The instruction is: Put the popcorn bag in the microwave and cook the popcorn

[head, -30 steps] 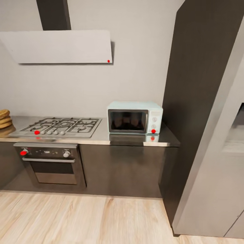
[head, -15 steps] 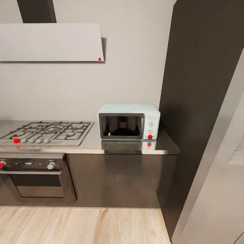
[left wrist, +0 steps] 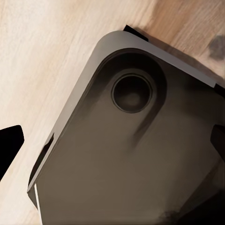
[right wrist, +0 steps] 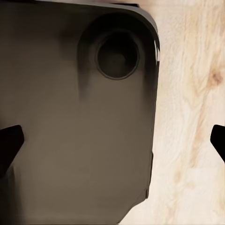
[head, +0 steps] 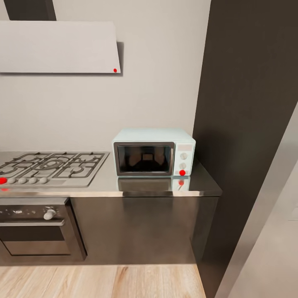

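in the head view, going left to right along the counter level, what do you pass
gas hob → bare stretch of countertop → microwave → tall dark cabinet → pale panel at the right edge

Mint microwave [head: 153, 152] shut, upright on countertop [head: 198, 182].

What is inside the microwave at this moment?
The microwave stands on the countertop with its door shut. Through the dark glass only dim shapes and reflections show; whether anything lies inside cannot be told.
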